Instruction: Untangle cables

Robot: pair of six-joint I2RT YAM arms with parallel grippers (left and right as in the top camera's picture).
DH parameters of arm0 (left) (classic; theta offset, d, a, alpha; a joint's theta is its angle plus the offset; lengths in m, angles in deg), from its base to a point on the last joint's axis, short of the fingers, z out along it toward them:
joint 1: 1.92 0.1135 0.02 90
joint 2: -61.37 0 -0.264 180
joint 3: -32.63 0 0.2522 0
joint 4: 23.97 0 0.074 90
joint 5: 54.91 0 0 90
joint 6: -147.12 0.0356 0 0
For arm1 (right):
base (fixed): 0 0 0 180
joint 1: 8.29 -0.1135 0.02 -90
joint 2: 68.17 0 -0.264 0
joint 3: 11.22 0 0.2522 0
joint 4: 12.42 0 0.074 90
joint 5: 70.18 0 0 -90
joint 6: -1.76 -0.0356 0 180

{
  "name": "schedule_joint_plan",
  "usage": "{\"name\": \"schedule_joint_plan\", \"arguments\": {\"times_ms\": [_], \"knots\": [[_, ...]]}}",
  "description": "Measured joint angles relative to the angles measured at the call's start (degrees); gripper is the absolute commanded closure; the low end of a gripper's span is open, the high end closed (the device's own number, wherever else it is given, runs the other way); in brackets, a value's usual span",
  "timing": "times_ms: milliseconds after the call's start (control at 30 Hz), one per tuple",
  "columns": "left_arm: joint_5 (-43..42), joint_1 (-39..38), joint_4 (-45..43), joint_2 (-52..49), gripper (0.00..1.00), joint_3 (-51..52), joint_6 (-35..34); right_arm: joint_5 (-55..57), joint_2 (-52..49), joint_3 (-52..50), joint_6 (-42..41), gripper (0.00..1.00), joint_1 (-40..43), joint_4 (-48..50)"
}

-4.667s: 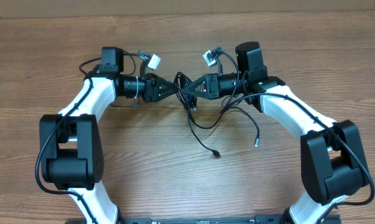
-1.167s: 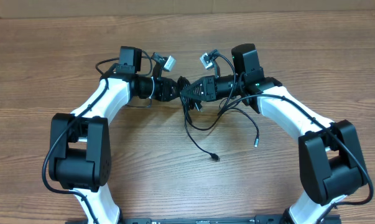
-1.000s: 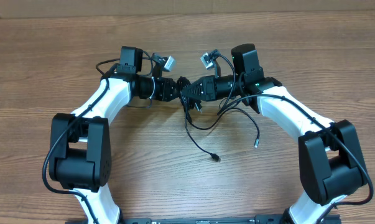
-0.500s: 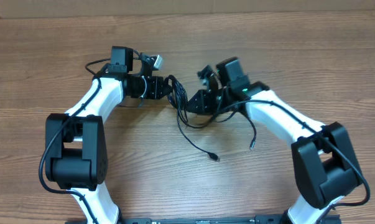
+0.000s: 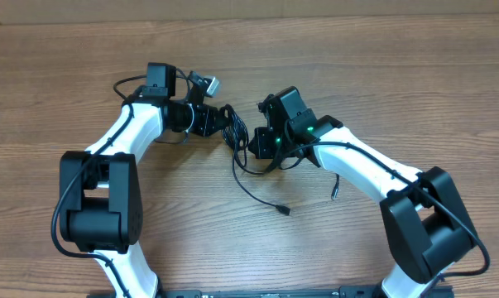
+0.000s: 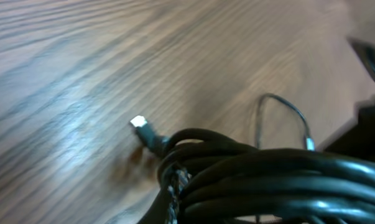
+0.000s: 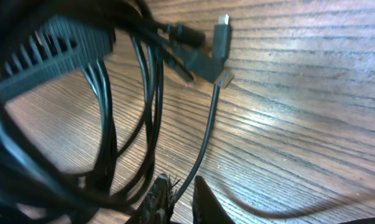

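Observation:
The cables are a tangle of thin black cords hanging off my left gripper, which is shut on the bunch just above the table. In the left wrist view the thick bundle fills the lower right and hides the jaws; a silver-tipped plug lies on the wood beyond it. My right gripper is tilted down close to the right of the tangle. In the right wrist view its tips stand slightly open, with one thin cord running loosely through the gap. Loops and a plug lie ahead.
Two loose cord ends trail toward the front on the wooden table, one in the middle and one under the right forearm. Both arm bases stand at the front corners.
The left gripper came down a little and shut on the bunch. The right arm swung left and nearer, tilted downward, and its jaws parted a little from shut.

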Motion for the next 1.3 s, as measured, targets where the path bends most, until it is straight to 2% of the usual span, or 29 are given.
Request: {"name": "schedule_joint_plan", "arguments": {"times_ms": [133,333,500,633,900,1033,1133,1300], "knots": [[-6.6,1.6,2.5,0.0,0.96,0.0,8.3,0.4,4.6,0.0,0.4,0.85,0.1,-0.1],[-14.1,5.0,4.4,0.0,0.96,0.0,15.8,-0.8,11.9,1.1,0.8,0.74,0.3,-0.3],[-22.1,6.4,10.3,0.0,0.96,0.0,25.3,-4.6,12.4,1.4,0.9,0.69,0.3,-0.4],[-25.5,5.5,12.4,0.0,0.96,0.0,31.6,-7.2,12.4,1.4,-1.1,0.68,0.3,0.4],[-27.6,4.2,12.6,0.0,0.96,0.0,35.7,-8.7,12.4,1.4,-7.1,0.61,0.2,0.6],[-27.3,3.7,12.6,0.0,0.96,0.0,36.6,-8.8,12.4,1.4,-9.1,0.61,-0.2,0.6],[-26.6,3.2,12.5,0.0,0.96,0.0,37.0,-8.8,12.4,1.4,-11.9,0.69,-0.4,0.6],[-26.2,1.8,12.3,0.0,0.96,0.0,37.0,-8.8,12.4,1.4,-14.3,0.72,-0.5,0.2]]}}
